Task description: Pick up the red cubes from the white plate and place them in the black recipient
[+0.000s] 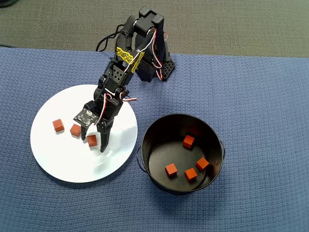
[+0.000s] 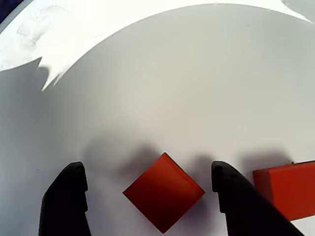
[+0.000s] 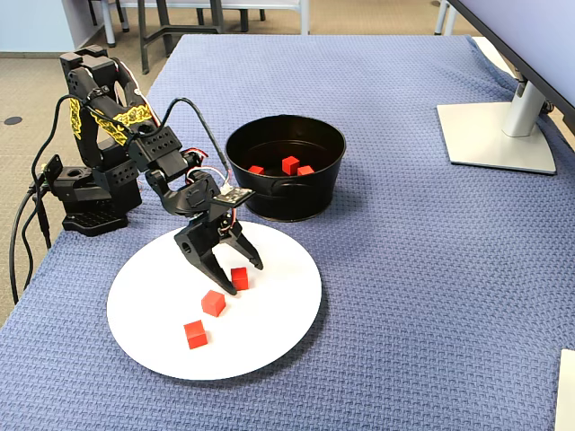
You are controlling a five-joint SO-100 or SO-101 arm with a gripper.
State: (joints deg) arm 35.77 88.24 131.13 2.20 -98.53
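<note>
End effector [image 2: 147, 196] part open astride red cube [image 2: 163, 198] on white plate [image 1: 63, 164]; neighbour cube [image 2: 288, 189] just beside.

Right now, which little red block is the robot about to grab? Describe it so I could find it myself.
Find the white plate left of the black pot in the overhead view. Three red cubes sit on it in a row. The target cube is the one nearest the pot, and the only one lying between the open gripper fingers, not yet clamped.
</note>
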